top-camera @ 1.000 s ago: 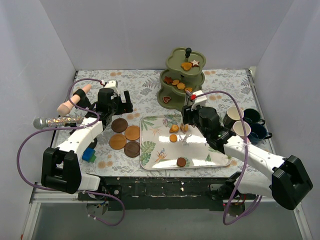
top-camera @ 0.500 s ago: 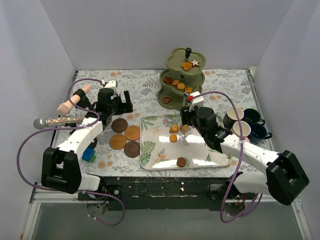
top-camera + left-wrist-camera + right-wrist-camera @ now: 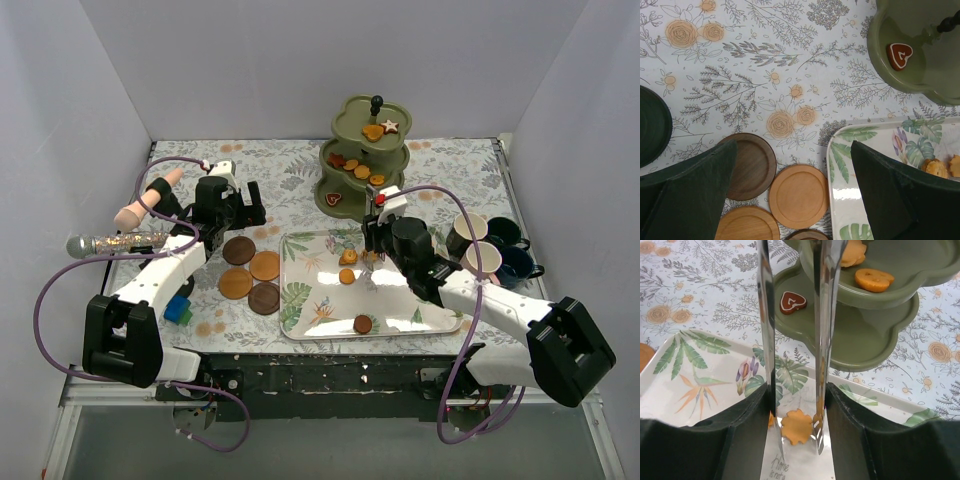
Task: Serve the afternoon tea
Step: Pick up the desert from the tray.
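My right gripper is shut on the metal tongs, low over the leaf-print tray. The tong tips stand on either side of an orange flower-shaped biscuit lying on the tray. In the top view more biscuits lie on the tray. The olive-green three-tier stand behind it carries several biscuits, with a brown heart on its bottom tier. My left gripper hangs open over the brown coasters left of the tray. The mugs cluster at the right.
A glittery microphone and a pink object lie at the far left, and a small blue block sits near the left arm's base. White walls close in the table on three sides. The right arm's purple cable loops over the mugs.
My right gripper with the tongs has crept slightly left and toward the front. The left arm has not moved.
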